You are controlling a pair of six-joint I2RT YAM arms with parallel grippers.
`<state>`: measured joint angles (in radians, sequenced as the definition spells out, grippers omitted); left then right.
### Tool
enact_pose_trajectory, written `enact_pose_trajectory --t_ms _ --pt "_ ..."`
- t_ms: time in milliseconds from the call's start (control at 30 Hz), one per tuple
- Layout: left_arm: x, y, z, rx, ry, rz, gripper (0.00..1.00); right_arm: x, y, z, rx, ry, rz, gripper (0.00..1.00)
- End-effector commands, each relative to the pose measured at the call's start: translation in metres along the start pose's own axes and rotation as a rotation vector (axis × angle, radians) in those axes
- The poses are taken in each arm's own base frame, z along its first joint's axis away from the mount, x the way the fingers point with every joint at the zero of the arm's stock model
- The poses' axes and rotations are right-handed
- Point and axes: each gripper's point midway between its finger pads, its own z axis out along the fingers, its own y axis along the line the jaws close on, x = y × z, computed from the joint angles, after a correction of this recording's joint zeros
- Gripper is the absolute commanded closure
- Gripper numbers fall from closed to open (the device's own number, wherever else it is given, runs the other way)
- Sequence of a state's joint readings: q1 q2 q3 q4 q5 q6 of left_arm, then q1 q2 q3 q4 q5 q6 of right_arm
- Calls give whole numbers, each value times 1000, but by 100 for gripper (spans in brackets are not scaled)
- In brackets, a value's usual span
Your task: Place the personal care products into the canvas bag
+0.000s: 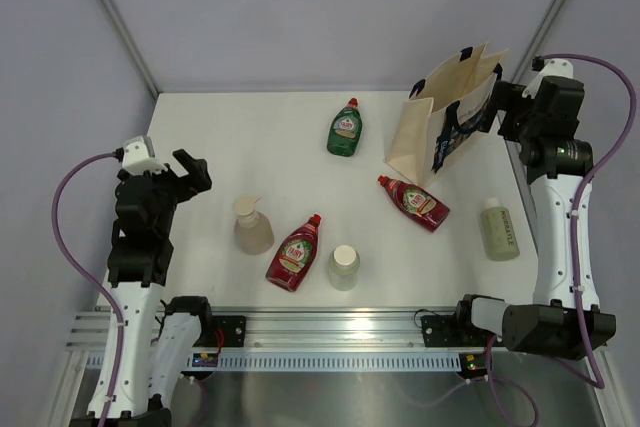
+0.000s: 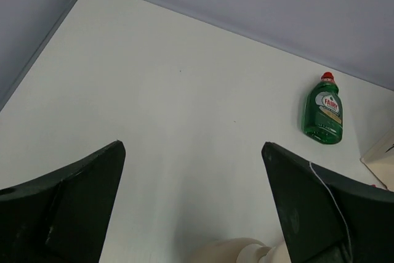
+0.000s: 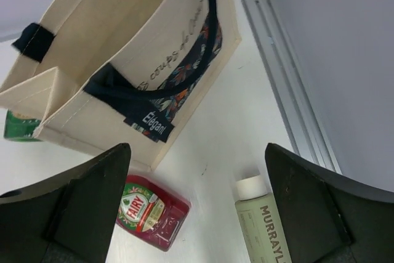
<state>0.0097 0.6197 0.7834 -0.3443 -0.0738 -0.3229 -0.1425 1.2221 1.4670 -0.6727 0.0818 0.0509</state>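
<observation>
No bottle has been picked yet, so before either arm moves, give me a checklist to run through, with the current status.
1. Left gripper open and empty: ok.
2. Right gripper open and empty: ok.
3. Canvas bag upright, mouth open: ok.
4. Beige pump bottle free of neighbours for the left arm: ok.
5. Pale bottle on the right arm's side, nothing against it: ok.
6. Red bottle by the bag, clear of its base: cannot tell.

A white table [image 1: 300, 137] sits between pale grey walls [image 1: 330, 7].
</observation>
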Motion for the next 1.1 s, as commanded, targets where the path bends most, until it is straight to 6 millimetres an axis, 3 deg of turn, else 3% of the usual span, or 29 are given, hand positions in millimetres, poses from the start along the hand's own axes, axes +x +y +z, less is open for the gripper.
enact_pose_trajectory --t_ms 0,67,100,200,300,400,533,667,700,767,867,967,1067 --pt "-1 -13 -4 63 22 -7 1 0 47 -22 -313 -10 -182 1" --pt "-2 -22 -7 113 34 -7 1 26 74 -48 -565 33 -433 1" --pt "-2 -25 -8 129 36 -4 1 39 104 -74 -802 30 -490 1" --pt "-5 -40 -13 208 52 -6 1 72 132 -114 -1102 56 -629 1" --pt "-4 -60 -15 309 99 -11 1 96 147 -126 -1249 81 -660 1" --pt "-1 -74 -18 388 133 -24 1 119 163 -122 -1317 152 -674 0" --pt "0 -79 -12 405 140 -43 1 143 168 -97 -1311 201 -660 1" --pt "2 -84 -3 422 166 -75 1 164 188 -73 -1272 246 -694 0" --pt "5 -91 -3 444 184 -76 1 172 183 -55 -1162 280 -751 0" --pt "10 -93 -1 442 210 -76 1 194 194 -32 -1054 354 -776 1" --pt "21 -89 5 411 254 -83 1 212 183 14 -811 442 -765 1" --pt "33 -84 8 384 283 -98 1 224 156 61 -530 480 -816 0" --pt "38 -82 9 376 285 -116 1 241 146 86 -447 512 -867 0"
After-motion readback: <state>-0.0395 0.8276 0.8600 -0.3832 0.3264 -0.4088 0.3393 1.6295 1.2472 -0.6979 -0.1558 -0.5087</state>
